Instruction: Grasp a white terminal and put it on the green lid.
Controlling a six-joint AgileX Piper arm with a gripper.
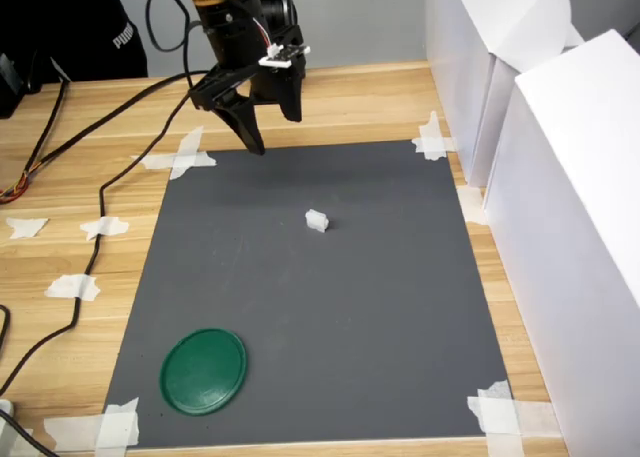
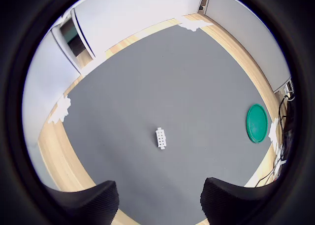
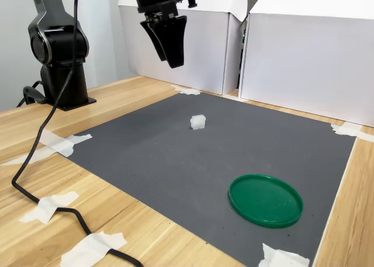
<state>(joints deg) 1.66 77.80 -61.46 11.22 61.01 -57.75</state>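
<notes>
Air is all that lies between my spread fingers as my gripper point(image 1: 270, 127) hangs at the top of the first exterior view. The white terminal point(image 1: 316, 220) lies near that frame's centre on the grey mat point(image 1: 400, 307), while the green lid point(image 1: 204, 370) rests flat at lower left, well apart.

The first exterior view looks steeply down on the grey mat point(image 1: 320, 307) from its near edge, facing the arm. The second exterior view sits low beside the counter point(image 3: 152, 238), near a mat corner. The wrist view looks down from high above. All three share the mat.
</notes>
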